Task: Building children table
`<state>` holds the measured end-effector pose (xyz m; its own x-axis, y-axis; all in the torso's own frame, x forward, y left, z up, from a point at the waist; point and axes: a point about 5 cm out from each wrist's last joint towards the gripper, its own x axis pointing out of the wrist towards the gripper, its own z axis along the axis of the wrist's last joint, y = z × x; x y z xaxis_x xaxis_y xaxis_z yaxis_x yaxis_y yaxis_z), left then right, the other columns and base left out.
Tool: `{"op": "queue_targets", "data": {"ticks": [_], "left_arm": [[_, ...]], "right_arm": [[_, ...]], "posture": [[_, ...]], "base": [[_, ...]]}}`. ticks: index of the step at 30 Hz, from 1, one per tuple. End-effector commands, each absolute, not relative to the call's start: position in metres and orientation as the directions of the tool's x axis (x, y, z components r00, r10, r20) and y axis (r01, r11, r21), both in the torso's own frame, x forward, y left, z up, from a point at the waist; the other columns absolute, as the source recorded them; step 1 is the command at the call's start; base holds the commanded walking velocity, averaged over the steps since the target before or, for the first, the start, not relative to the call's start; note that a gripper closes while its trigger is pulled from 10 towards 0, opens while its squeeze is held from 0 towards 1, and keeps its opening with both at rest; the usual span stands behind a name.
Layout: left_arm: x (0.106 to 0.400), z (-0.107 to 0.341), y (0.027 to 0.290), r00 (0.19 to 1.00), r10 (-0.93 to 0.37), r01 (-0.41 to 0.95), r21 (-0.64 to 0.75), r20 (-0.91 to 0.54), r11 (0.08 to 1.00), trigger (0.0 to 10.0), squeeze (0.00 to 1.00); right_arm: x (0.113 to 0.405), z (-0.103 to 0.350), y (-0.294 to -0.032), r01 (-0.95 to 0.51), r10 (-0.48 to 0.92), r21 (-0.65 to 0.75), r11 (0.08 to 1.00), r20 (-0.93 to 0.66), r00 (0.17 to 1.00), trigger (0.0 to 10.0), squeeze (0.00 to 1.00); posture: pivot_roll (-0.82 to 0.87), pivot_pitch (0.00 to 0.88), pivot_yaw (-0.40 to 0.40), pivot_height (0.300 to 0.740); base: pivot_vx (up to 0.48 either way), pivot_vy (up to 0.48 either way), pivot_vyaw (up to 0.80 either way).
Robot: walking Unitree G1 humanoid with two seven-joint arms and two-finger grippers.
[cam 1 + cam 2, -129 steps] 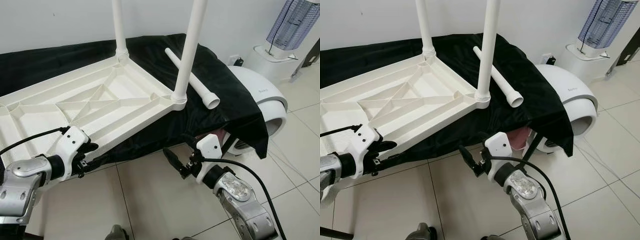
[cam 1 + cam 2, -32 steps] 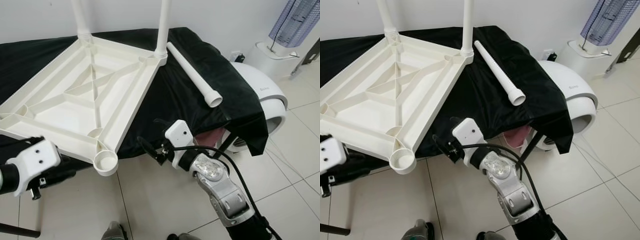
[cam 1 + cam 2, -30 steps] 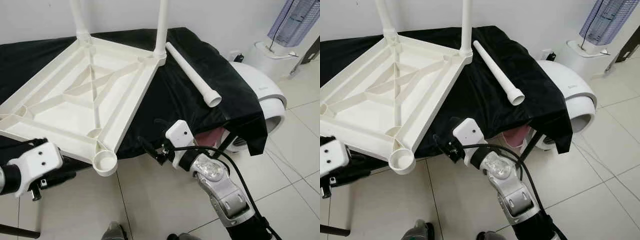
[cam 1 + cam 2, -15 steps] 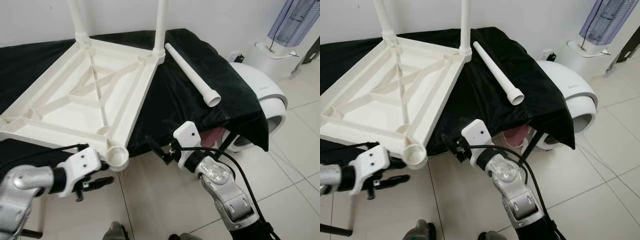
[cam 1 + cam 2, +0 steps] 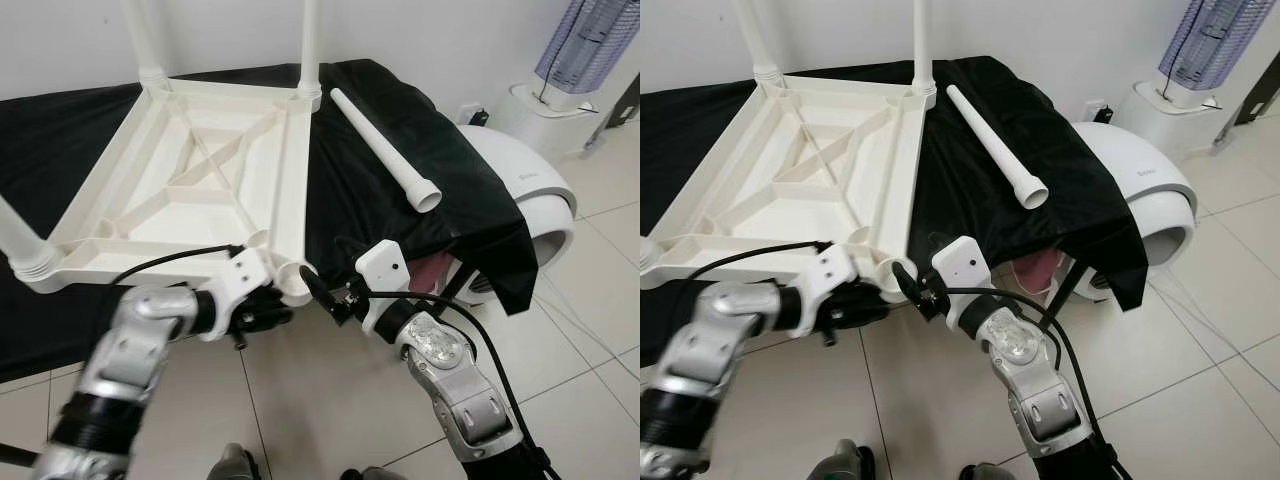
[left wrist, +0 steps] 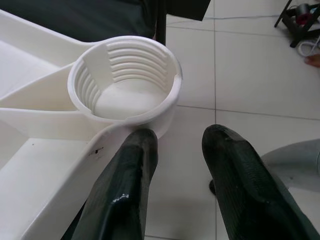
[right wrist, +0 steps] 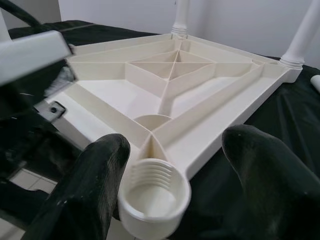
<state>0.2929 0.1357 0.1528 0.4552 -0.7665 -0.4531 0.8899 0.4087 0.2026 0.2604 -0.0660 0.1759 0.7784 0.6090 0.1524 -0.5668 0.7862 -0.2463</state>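
Tabletop (image 5: 200, 190): lying upside down on the black cloth, ribbed underside facing up, three legs standing in their corner sockets.
Socket (image 5: 890, 272): the empty threaded corner nearest the robot, hanging just past the cloth's front edge over the floor.
Loose leg (image 5: 385, 152): resting on the cloth beside the tabletop, flared end pointing toward the cloth's edge.
Left gripper (image 6: 177, 165): fingers parted and holding nothing, sitting right against the socket's outer wall.
Right gripper (image 7: 170, 175): fingers spread wide around the same socket from the other side, gripping nothing.
Step in hand: pushing this corner to turn the tabletop on the cloth.
Doing it well: one gripper should be pushing the frame near the socket and turning it on the cloth without tipping the tabletop.
Surface: black cloth (image 5: 370, 200) draping a low platform.
Room: pale floor tiles (image 5: 580, 340), white wall, a rounded white appliance (image 5: 525, 185) and a tower fan (image 5: 590, 45) at the right.
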Motion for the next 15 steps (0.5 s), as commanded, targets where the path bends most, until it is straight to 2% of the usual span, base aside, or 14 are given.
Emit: {"op": "queue_targets", "data": {"ticks": [1,2,15], "left_arm": [[0.317,0.158,0.159,0.900,-0.340,0.429,0.422,-0.271,0.798,10.0,0.00],[0.327,0.164,0.161,0.943,-0.260,0.326,0.431,-0.206,0.842,10.0,0.00],[0.347,0.180,0.160,0.993,-0.083,0.112,0.446,-0.083,0.888,10.0,0.00]], "right_arm": [[0.260,0.175,-0.069,-0.557,0.599,-0.248,0.793,0.143,0.788,10.0,0.00],[0.260,0.175,-0.070,-0.551,0.592,-0.247,0.797,0.142,0.793,10.0,0.00],[0.262,0.174,-0.070,-0.548,0.589,-0.243,0.800,0.142,0.796,10.0,0.00]], "posture": [[0.05,0.113,-0.028,0.740],[0.05,0.113,-0.029,0.740],[0.06,0.116,-0.034,0.740]], "base": [[0.000,0.000,0.00],[0.000,0.000,0.00],[0.000,0.000,0.00]]}}
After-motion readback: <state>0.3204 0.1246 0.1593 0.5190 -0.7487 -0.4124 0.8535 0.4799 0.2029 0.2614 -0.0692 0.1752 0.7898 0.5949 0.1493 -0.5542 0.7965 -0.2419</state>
